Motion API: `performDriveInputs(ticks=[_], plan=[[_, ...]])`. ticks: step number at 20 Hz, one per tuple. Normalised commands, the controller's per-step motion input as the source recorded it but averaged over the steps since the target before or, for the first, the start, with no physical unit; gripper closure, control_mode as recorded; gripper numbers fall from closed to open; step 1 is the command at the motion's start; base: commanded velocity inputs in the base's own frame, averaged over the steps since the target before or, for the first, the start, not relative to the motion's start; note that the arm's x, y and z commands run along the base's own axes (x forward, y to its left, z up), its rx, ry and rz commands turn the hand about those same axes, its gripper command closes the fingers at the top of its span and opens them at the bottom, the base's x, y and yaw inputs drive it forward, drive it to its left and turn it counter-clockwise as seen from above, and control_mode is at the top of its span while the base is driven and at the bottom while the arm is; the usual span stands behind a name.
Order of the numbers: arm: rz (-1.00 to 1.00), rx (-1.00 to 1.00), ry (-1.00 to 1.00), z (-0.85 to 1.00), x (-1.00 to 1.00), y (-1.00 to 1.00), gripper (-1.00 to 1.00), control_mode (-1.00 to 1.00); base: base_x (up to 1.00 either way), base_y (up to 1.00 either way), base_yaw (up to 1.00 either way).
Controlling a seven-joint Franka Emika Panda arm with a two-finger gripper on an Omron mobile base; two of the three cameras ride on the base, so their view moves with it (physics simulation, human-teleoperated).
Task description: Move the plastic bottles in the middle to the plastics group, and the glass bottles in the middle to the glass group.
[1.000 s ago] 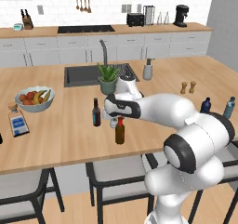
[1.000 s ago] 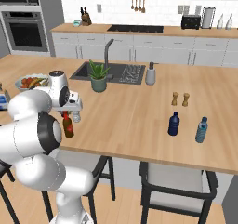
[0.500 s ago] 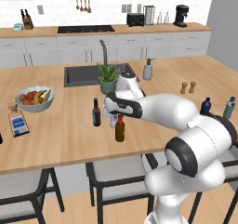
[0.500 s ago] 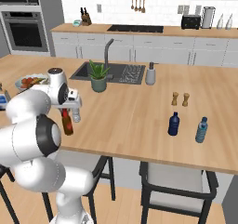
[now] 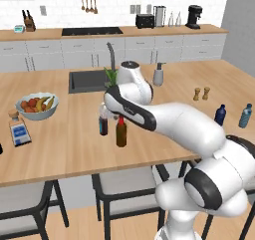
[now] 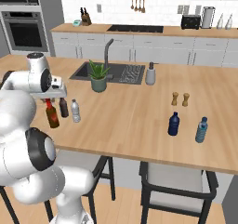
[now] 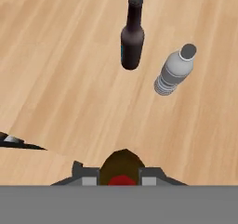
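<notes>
My gripper [image 7: 122, 175] is shut on the neck of the brown glass bottle [image 5: 121, 133] with the red cap [image 7: 122, 180], at mid-counter near the front edge; the same bottle [image 6: 52, 117] hangs under the gripper [image 6: 49, 99] in the right base view. Whether its base touches the counter I cannot tell. The near-black glass bottle [image 7: 132, 37] with a teal label stands upright just beyond it, also near-black bottle [image 5: 103, 125]. Beside that stands the clear plastic bottle [image 7: 174, 72] with a grey cap, also clear bottle [image 6: 75, 111]. The plastics group, a dark blue bottle [image 6: 173, 124] and a light blue bottle [image 6: 201, 129], stands at the right. The glass group's flat blue-labelled bottle [image 5: 19, 129] is at the left.
A bowl of fruit [image 5: 36, 105] sits behind the flat bottle. A potted plant [image 6: 98, 76], a sink [image 5: 87, 79] and a soap dispenser [image 6: 150, 74] are at the counter's far side. Wooden shakers [image 6: 180, 99] stand behind the plastics group. Stools stand under the front edge.
The jaws have finished closing on the brown bottle's neck. Gripper and bottle have shifted a little to the left, closer to the near-black bottle. The other bottles stay put.
</notes>
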Motion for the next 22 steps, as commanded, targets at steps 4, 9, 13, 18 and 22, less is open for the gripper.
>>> performDriveInputs(ticks=[4,9,13,18,22], plan=[[0.19,-0.02,0.0,0.44,-0.3,0.99,1.0,-1.0,0.0,0.0,0.0],[0.2,-0.01,0.0,0.22,-0.01,0.99,1.0,-1.0,0.0,0.0,0.0],[0.2,0.0,0.0,0.02,0.0,0.96,1.0,-1.0,0.0,0.0,0.0],[0.15,-0.01,0.01,0.0,0.0,0.96,1.0,-1.0,0.0,0.0,0.0],[0.09,-0.03,0.01,0.0,0.0,0.93,1.0,-1.0,0.0,0.0,0.0]])
